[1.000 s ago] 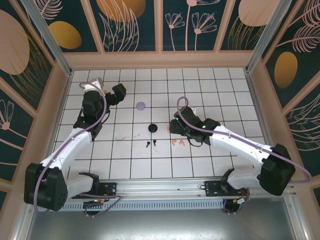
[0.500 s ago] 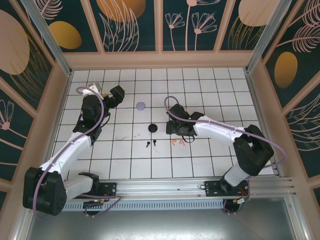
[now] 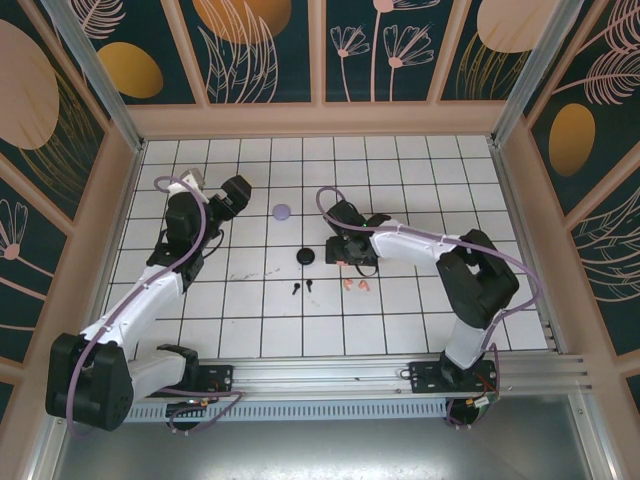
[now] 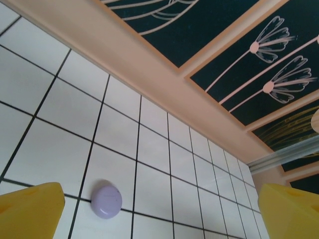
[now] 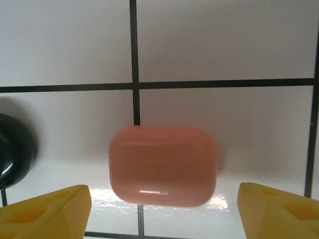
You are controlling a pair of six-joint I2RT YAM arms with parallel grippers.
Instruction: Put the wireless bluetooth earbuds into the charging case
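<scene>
Right wrist view tells most of it: the pink case (image 5: 163, 166) lies flat on the tabletop (image 5: 224, 45), dead centre between the yellow pads of the right claw (image 5: 164, 214) and a bit further up the frame than the tips. Its long axis runs left-right in the frame, straight across the gap. The claw is spread wide with daylight on both sides, touching nothing. The lid looks shut to me, but I can't make out a seam.

In the top external view the pink earbuds (image 3: 350, 287) sit loose just below the right claw (image 3: 343, 253), which covers the case there, so that arm is clearly the nearer one. The black earbuds (image 3: 296, 290) lie just left of them, below the black case (image 3: 305, 257).

The left claw (image 3: 238, 192) is off toward the upper left, also spread wide, with the lilac case (image 4: 106, 201) near its left pad. The black buds' stems point down the frame in the top external view.
</scene>
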